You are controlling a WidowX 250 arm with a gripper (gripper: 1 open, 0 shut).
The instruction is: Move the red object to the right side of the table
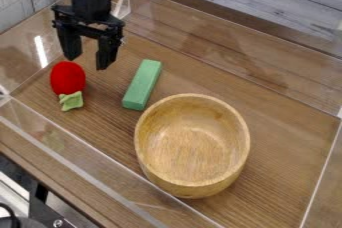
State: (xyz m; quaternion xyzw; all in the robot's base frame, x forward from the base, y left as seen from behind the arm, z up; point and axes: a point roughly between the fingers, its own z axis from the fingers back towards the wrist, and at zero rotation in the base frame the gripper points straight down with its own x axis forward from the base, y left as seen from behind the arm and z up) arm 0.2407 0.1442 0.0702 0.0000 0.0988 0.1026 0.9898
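The red object (67, 76) is a small round red toy fruit with a light-green leafy bit at its lower side, lying on the left part of the wood-grain table (254, 62). My black gripper (86, 54) hangs just above and slightly right of it, pointing down. Its two fingers stand apart, open, with nothing between them. The fingertips (106, 59) end a little behind the fruit and do not touch it.
A green rectangular block (142, 83) lies right of the fruit. A large wooden bowl (194, 142) sits in the front middle. Low clear acrylic walls (54, 137) border the table; the right half holds bare wood.
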